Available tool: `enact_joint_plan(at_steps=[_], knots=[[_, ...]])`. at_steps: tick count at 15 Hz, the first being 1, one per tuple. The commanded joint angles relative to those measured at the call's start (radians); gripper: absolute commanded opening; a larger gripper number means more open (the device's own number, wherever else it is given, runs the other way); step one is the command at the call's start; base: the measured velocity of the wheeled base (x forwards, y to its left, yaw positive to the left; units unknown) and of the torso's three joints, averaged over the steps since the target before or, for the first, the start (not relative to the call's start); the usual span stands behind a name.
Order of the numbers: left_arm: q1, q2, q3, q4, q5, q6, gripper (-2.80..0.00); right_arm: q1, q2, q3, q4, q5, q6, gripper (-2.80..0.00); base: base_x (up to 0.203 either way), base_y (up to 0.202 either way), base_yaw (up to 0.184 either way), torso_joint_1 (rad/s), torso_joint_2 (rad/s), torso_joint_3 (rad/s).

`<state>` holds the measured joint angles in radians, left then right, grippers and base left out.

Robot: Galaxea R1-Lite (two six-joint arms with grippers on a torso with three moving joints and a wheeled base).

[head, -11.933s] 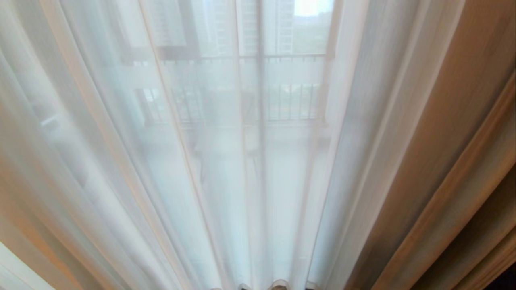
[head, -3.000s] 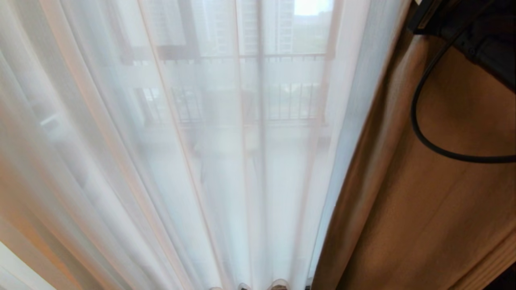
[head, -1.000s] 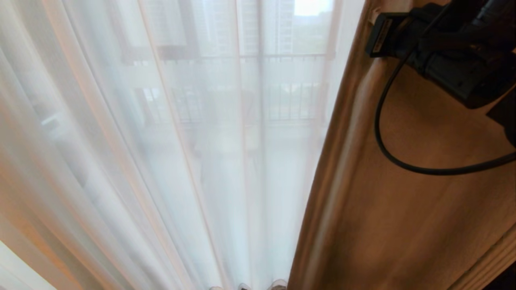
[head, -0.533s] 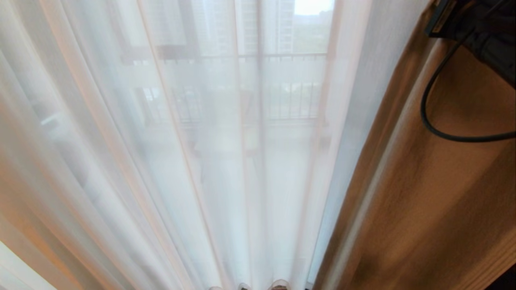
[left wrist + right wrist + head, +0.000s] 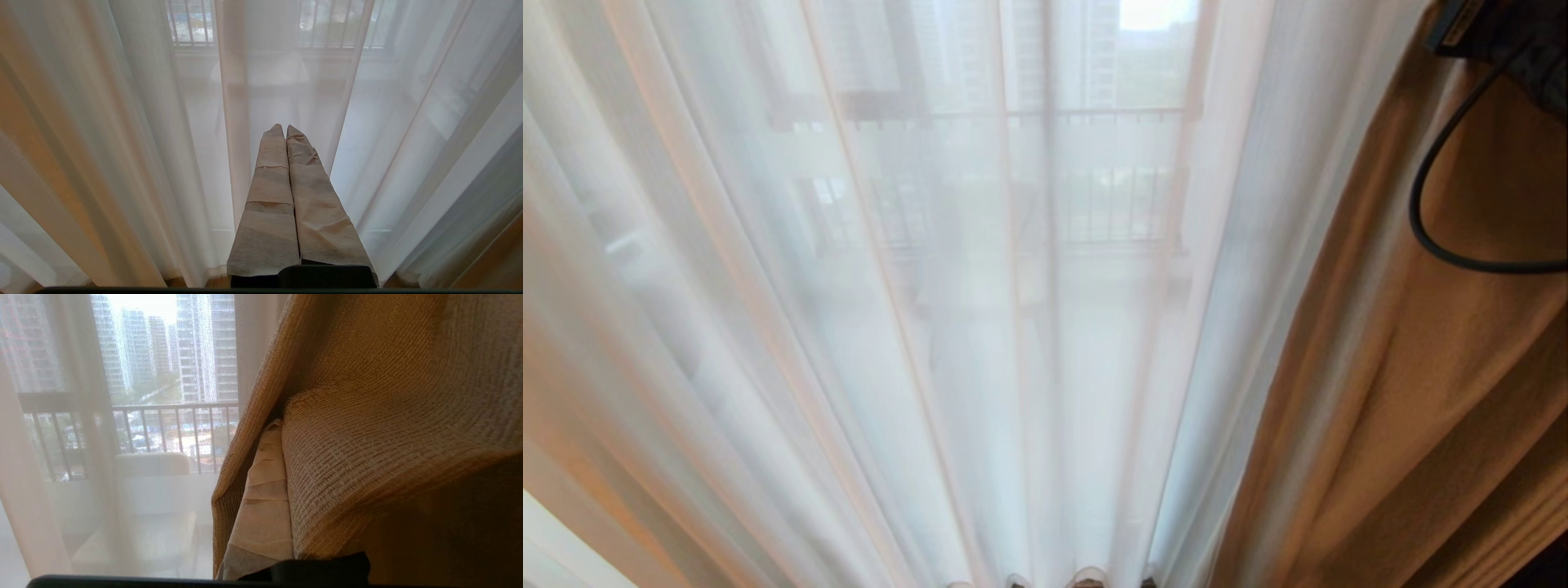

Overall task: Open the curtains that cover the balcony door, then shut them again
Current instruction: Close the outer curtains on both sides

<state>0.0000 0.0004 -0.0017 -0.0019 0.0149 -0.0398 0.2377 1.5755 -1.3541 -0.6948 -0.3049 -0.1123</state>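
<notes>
The right gripper (image 5: pixel 282 428) was up at the far right, jaws pressed together, with the thick beige curtain (image 5: pixel 1421 392) draped over one taped finger and clamped between the two. The sheer white curtain (image 5: pixel 915 327) hung across the whole middle, and the bright balcony showed faintly behind it, with its railing and the high-rises beyond.

To do this sweep well, the arm had to carry the drape's leading edge level along the track, keeping the cloth clamped between the fingers so it didn't slide off, and keeping the black cable (image 5: pixel 1437 237) clear of the folds.

The left gripper (image 5: pixel 284 132) sat low at the centre, closed and empty, pointing at the sheer.

Hidden: the curtain rail, the top hooks, most of the right arm past the frame edge, and the right gripper's second finger under the weave. The door's frosted band was barely readable through the sheer.
</notes>
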Motion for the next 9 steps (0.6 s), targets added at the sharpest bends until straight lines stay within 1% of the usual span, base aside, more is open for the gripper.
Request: enact_joint_plan(at_steps=[1, 2, 6, 9], knots=[[0.000, 0.000, 0.000, -0.001, 0.000, 0.000, -2.80, 0.000, -0.016, 0.004, 0.001, -0.002, -0.001, -2.80, 0.000, 0.000, 0.000, 0.000, 0.00, 0.000], [0.000, 0.000, 0.000, 0.000, 0.000, 0.000, -2.80, 0.000, -0.024, 0.006, 0.003, -0.001, -0.001, 0.00, 0.000, 0.000, 0.000, 0.000, 0.00, 0.000], [0.000, 0.000, 0.000, -0.001, 0.000, 0.000, -2.80, 0.002, -0.071, 0.035, 0.009, 0.002, -0.001, 0.00, 0.000, 0.000, 0.000, 0.000, 0.00, 0.000], [0.000, 0.000, 0.000, 0.000, 0.000, 0.000, -2.80, 0.002, -0.166, 0.094, 0.051, 0.002, -0.002, 0.00, 0.000, 0.000, 0.000, 0.000, 0.00, 0.000]])
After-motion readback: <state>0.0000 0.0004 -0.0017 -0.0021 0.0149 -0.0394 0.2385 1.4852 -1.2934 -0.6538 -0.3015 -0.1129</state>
